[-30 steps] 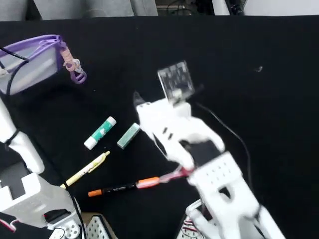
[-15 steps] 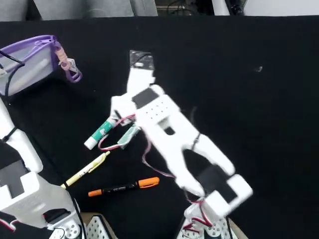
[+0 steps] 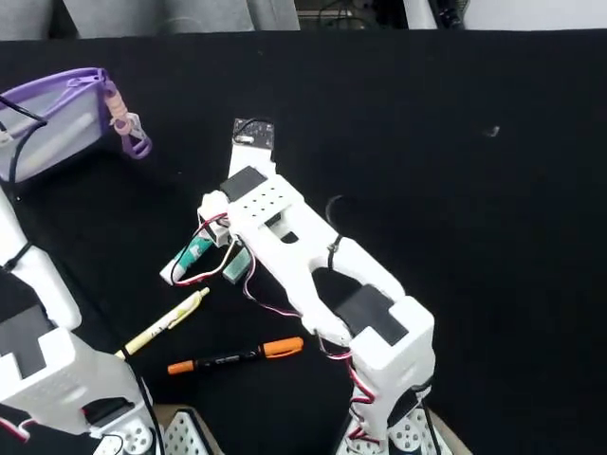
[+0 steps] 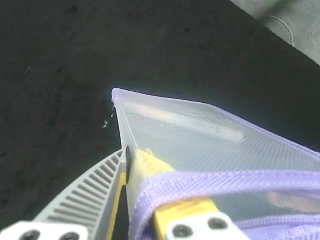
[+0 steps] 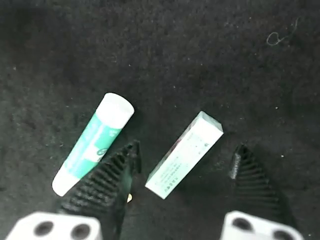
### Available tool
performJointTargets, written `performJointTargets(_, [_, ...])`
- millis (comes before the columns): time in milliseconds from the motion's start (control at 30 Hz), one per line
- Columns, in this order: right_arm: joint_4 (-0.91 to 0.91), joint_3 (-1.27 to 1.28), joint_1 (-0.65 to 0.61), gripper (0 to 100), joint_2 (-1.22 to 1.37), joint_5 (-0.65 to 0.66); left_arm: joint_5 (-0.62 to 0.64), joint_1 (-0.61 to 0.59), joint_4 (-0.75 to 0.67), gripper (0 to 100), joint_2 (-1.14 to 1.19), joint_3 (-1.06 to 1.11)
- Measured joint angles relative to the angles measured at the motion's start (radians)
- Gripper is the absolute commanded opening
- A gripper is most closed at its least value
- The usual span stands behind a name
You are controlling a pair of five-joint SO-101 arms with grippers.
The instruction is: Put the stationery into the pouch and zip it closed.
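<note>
1. The pouch (image 3: 57, 118), clear mesh with a purple zip edge, sits at the far left of the bench (image 3: 455, 190), toward its back edge. The zip pull (image 3: 133, 131) hangs at the pouch's right end.
2. The left tool (image 4: 131, 172) is clamped on the pouch (image 4: 210, 140). In the left wrist view one jaw sits outside the mesh wall and the other inside, near a corner.
3. The yellow pen (image 3: 163, 322) lies on the bench near the front, slanting up to the right, well apart from the pouch.
4. The glue stick (image 3: 190, 254), green with a white cap, lies just behind the pen at a like slant.
5. The orange marker (image 3: 237, 354) lies nearly level in front of the pen, its orange cap to the right.
6. The eraser (image 3: 237, 265), a pale green block, lies just right of the glue stick, not touching it.
7. The right tool (image 5: 186, 149) hangs low over the eraser (image 5: 184, 154) with its jaws spread wide. One jaw is between the eraser and the glue stick (image 5: 92, 142), and the other is on the eraser's far side. Neither jaw touches the eraser.
</note>
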Motion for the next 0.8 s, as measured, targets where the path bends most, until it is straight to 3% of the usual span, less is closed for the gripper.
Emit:
performJointTargets(367, [0.000,-0.037,0.000,26.7,0.115,0.000,0.000,0.015,0.000,3,0.000,0.000])
performJointTargets(567, [0.049,-0.104,0.000,1.8,0.161,0.000,0.000,0.015,0.000,3,0.000,0.000])
performJointTargets(800, [0.063,-0.133,0.000,2.1,0.161,0.014,0.000,0.015,0.000,3,0.000,0.000])
